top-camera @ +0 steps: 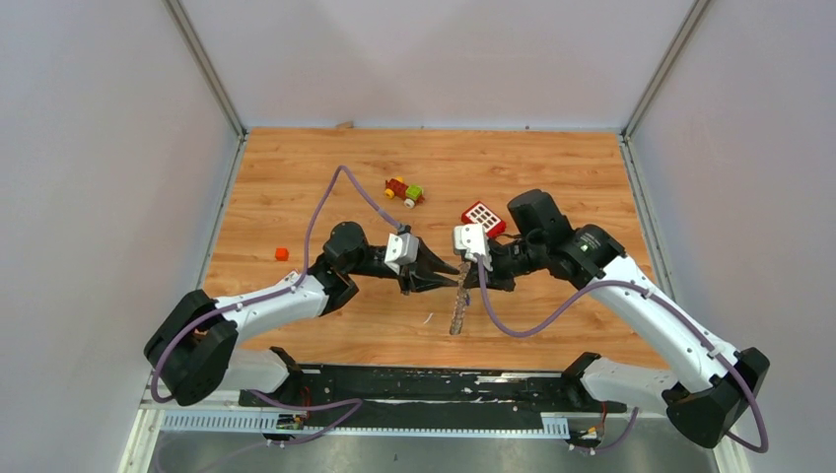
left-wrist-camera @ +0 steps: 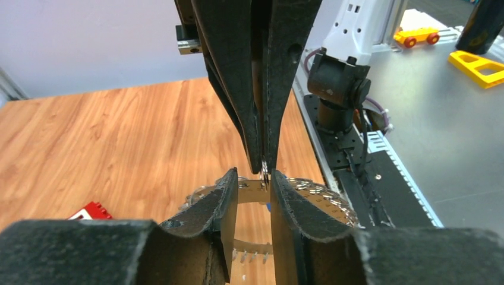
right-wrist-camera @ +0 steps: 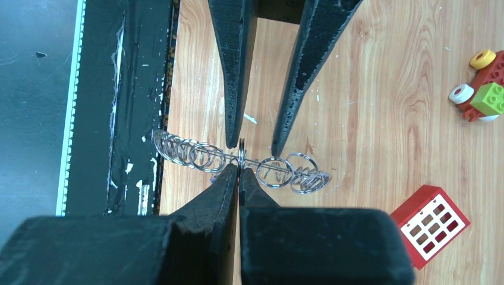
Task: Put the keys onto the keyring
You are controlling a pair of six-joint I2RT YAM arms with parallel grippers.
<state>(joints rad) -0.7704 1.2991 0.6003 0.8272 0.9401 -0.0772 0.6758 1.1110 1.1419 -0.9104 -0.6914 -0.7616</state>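
The keyring [top-camera: 458, 310] hangs edge-on between my two grippers, above the wooden table. In the right wrist view it is a row of silver loops [right-wrist-camera: 279, 169]. In the left wrist view it is a fringed hoop [left-wrist-camera: 324, 196]. My right gripper [right-wrist-camera: 239, 169] is shut on one small loop at its top edge, which also shows in the left wrist view [left-wrist-camera: 264, 169]. My left gripper [left-wrist-camera: 254, 175] is open, its jaws astride the ring band from the opposite side without closing on it. A tiny blue bit [left-wrist-camera: 268, 206] shows behind the band. The dark key is not visible.
A red block with white squares [top-camera: 483, 217] lies just behind the right gripper. A red-yellow-green toy [top-camera: 404, 190] sits farther back. A small orange cube [top-camera: 282, 253] is at the left. The black base rail [top-camera: 414, 384] runs along the near edge.
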